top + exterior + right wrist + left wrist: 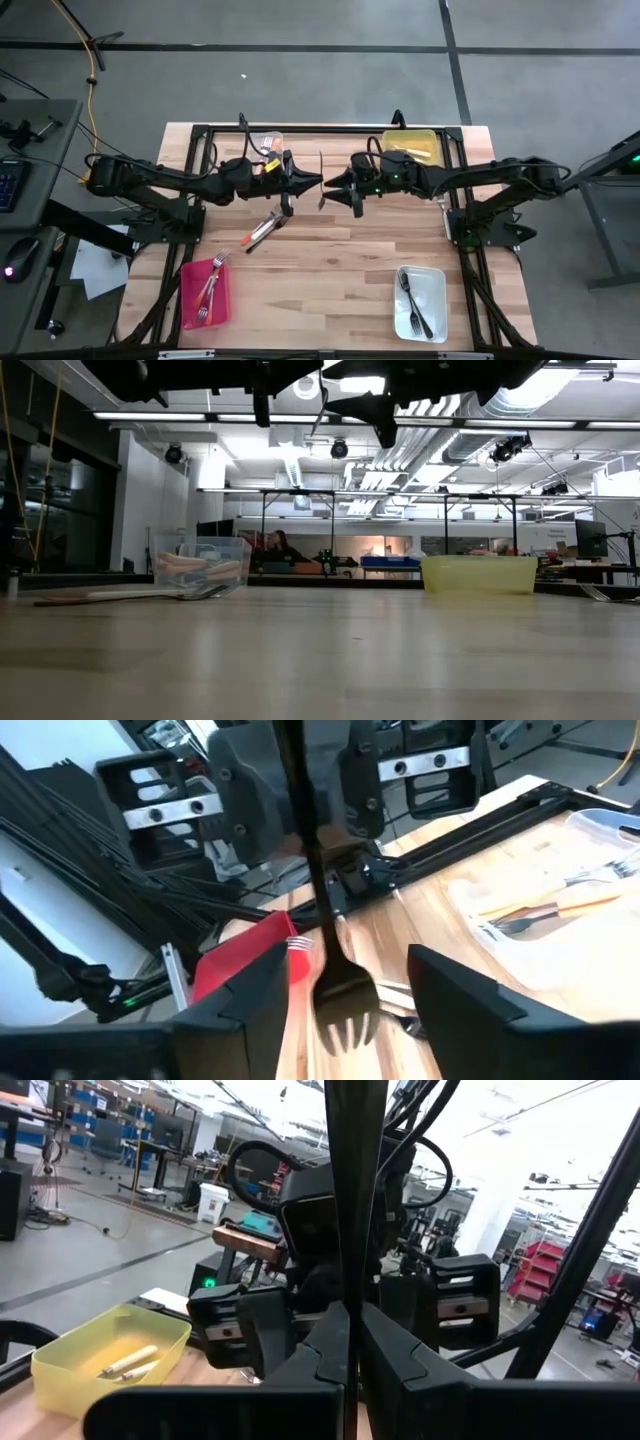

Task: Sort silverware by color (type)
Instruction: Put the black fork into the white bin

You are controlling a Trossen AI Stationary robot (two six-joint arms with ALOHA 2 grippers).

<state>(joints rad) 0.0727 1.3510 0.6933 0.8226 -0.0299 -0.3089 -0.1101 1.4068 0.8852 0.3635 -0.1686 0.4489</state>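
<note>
A dark fork (pixel 321 180) is being gripped by the left pincer (pixel 314 182) (closed on it) above the bench (pixel 340 270); the right pincer (pixel 333 185) is being held wide beside it.

Left fingers (pixel 316 182) pinched together (right fingers (pixel 329 186) spread) mid-table.

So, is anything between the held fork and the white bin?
Only the right end effector, open around the fork that the left end effector grips shut; nothing else visible lies toward the white bin.
</note>
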